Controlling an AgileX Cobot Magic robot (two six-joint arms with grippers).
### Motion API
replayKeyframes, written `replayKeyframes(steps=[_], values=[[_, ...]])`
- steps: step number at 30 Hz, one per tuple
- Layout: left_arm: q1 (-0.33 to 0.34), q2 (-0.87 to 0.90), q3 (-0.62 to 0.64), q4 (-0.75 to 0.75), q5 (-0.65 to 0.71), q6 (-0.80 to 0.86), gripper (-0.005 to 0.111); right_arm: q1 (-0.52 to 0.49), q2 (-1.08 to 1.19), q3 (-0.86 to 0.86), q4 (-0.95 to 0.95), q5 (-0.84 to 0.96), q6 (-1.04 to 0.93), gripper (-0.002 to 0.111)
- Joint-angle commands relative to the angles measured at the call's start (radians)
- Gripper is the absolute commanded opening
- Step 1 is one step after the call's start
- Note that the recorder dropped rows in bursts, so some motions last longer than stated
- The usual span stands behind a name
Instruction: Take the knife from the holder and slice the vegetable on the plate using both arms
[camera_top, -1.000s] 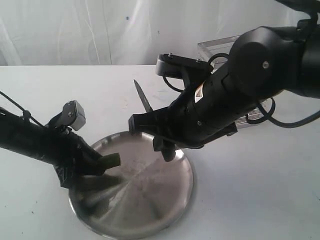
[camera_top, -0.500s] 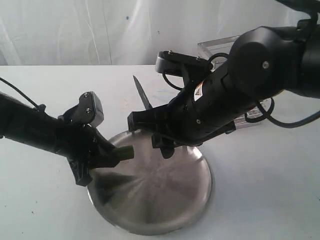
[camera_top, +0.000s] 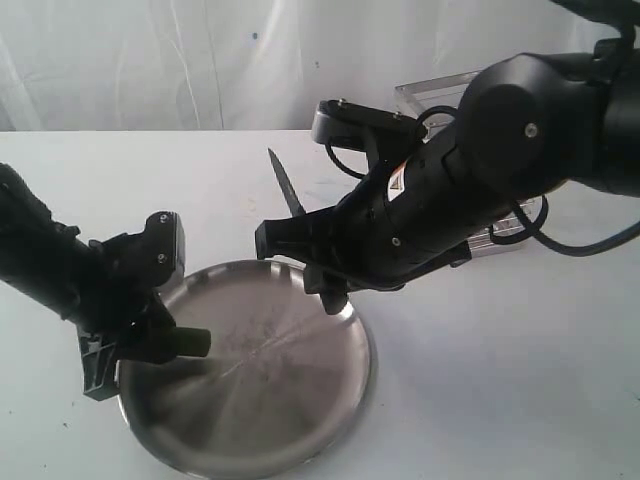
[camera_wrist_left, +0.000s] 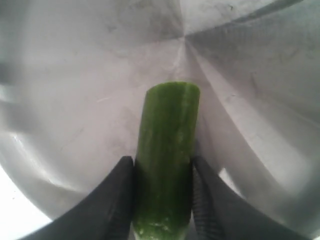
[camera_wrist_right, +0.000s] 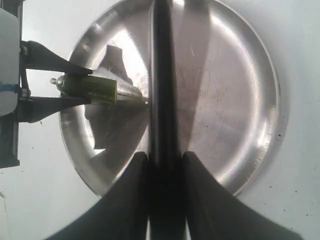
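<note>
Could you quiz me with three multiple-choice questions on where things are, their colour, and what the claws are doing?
1. Where is the vegetable? A in the holder, B over the plate, C on the bare table.
2. What colour is it? A red, B green, C yellow.
3. What is the right gripper doing? A hanging open, B clamping the knife, C holding the plate.

Answers: 1 B, the left gripper holds it above the steel. 2 B, the left wrist view shows glossy green. 3 B, its fingers press the dark knife.

Shiny brushed-metal plate (camera_top: 300, 420) — glossy green vegetable (camera_wrist_left: 166, 150) — matt black knife (camera_wrist_right: 161, 90).
</note>
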Motion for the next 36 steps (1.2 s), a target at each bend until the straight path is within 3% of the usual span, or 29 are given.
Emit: replayKeyframes(steps=[1,4,8,12,18,21,27,34,36], values=[[-0.007,-0.010,0.002,0.109,0.020,-0.075,0.000,-0.007,-0.012,0.002,0.004,-0.009,0.001,0.000],[0.000,-0.010,0.002,0.266,0.040,-0.232,0.000,-0.007,-0.012,0.002,0.006,0.001,0.001,0.000],[0.013,-0.010,0.002,0.314,0.054,-0.341,0.000,-0.007,-0.012,0.002,0.006,0.009,0.001,0.000],[0.013,-0.010,0.002,0.319,0.050,-0.363,0.000,-0.007,-0.012,0.002,0.006,0.009,0.001,0.000],[0.013,-0.010,0.002,0.442,0.136,-0.363,0.000,-0.007,-0.012,0.002,0.027,0.004,0.001,0.000],[0.014,-0.010,0.002,0.464,0.159,-0.369,0.000,-0.007,-0.012,0.002,0.046,-0.001,0.001,0.000],[0.073,-0.010,0.002,0.526,0.161,-0.549,0.000,-0.007,-0.012,0.002,0.046,-0.001,0.001,0.000],[0.084,-0.010,0.002,0.509,0.197,-0.532,0.000,-0.007,-0.012,0.002,0.048,-0.001,-0.005,0.000],[0.084,-0.010,0.002,0.476,0.138,-0.552,0.000,-0.007,-0.012,0.002,0.048,-0.005,-0.006,0.000]])
